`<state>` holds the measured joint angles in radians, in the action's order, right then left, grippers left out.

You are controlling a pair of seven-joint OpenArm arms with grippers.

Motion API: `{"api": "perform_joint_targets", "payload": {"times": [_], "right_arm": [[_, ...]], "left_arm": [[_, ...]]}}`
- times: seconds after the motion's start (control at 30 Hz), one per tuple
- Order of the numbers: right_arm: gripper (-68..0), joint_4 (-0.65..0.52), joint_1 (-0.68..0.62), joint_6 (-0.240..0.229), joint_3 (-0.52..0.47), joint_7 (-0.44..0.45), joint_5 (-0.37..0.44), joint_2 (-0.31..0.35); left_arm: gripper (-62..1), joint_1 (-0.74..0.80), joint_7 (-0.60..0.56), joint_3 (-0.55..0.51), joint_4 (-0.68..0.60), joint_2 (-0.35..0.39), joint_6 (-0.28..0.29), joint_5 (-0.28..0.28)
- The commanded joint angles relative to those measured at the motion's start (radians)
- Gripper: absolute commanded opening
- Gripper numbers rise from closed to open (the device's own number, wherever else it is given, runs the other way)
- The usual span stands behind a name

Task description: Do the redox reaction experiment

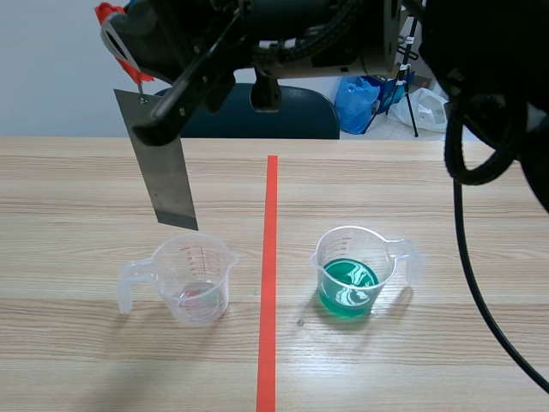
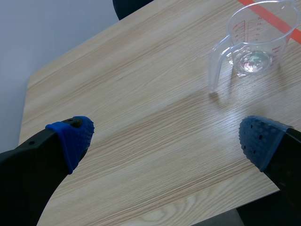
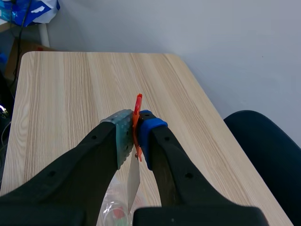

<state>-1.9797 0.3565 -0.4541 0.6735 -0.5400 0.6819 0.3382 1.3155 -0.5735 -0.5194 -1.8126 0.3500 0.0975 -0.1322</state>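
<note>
In the scene view the right arm stands raised across the top, and its gripper [image 1: 159, 107] is past the tape line [image 1: 270, 257], on the left half of the table [image 1: 77, 197]. It holds a grey metal strip [image 1: 163, 167] by the upper end, where an orange-red tag [image 1: 116, 34] is fixed. The strip hangs tilted, with its lower end just above the rim of the clear cup [image 1: 193, 279], not inside it. This cup has only a little clear liquid. On the other side of the line, well apart, stands the green cup [image 1: 353, 270], about one third full of green liquid.

In the left wrist view the left gripper [image 2: 164, 139] is wide open over bare wood, and its blue pads [image 2: 75, 136] hold nothing. The clear cup stands ahead of it, toward the right finger.

In the right wrist view the jaws are closed narrowly on the tag, and the strip hangs straight down between the fingers. The clear cup shows partly under the gripper.
</note>
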Motion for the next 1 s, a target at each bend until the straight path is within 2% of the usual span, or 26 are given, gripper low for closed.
{"api": "perform_joint_targets", "payload": {"times": [0.0,0.13,0.97], "right_arm": [[-66.9,-0.002,0.014,0.006,-0.008,0.006,0.026,-0.003],[-66.9,-0.002,0.014,0.014,-0.008,0.002,0.063,-0.003],[-66.9,-0.002,0.014,0.017,-0.008,0.0,0.068,-0.003]], "left_arm": [[1.4,0.001,-0.013,0.002,-0.011,-0.005,-0.005,-0.012],[1.4,0.001,-0.013,0.002,-0.011,-0.005,-0.005,-0.012],[1.4,0.001,-0.013,0.002,-0.011,-0.005,-0.005,-0.013]]}}
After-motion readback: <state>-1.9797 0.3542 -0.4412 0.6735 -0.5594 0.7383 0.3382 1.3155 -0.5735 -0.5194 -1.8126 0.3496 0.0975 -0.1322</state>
